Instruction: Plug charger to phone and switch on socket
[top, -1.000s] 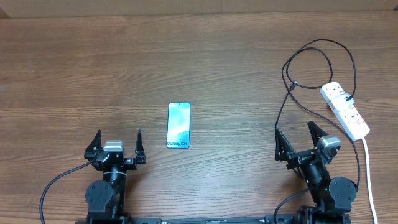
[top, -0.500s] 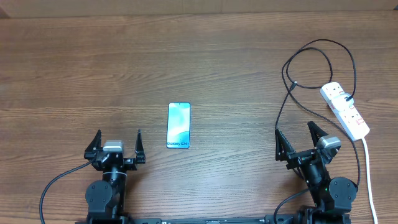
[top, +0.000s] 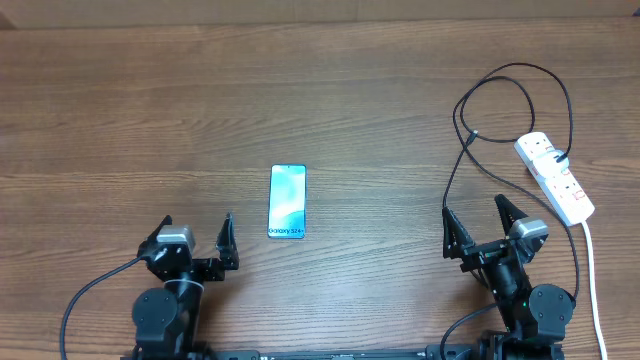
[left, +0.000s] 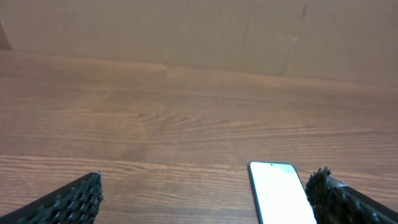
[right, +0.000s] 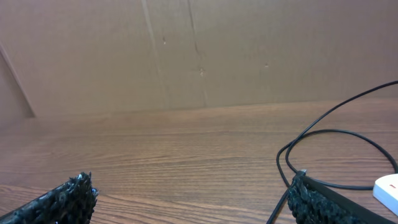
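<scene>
Overhead view has the phone (top: 287, 202) lying flat and face up on the counter (top: 120, 100), just ahead and right of the left pincer (top: 197, 222). The socket (top: 555, 177) sits at the far right, well apart from the phone. The charger (top: 459, 110) loops out from the socket and trails down toward the right pincer (top: 473, 208). Both pincers are spread wide and hold nothing.

The charger looks light and limp, so a grip on the cord would probably let the end droop and swing. The better hold is likely the small stiff plug at its tip. The cord slips behind the right pincer, though, and I cannot tell where that tip lies. The phone is slim, smooth and flat to the counter. It may skate when the plug is pushed in, so it likely wants bracing at its dark edges rather than on the glass. The socket's red-marked switches are small and should need only a fingertip press.

Only the overhead view gives the whole layout. The left wrist view shows the phone's top end between its own fingers (left: 68, 202), with neither charger nor socket. The right wrist view catches the cord's curve low over the counter and one corner of the socket, but not the phone.
</scene>
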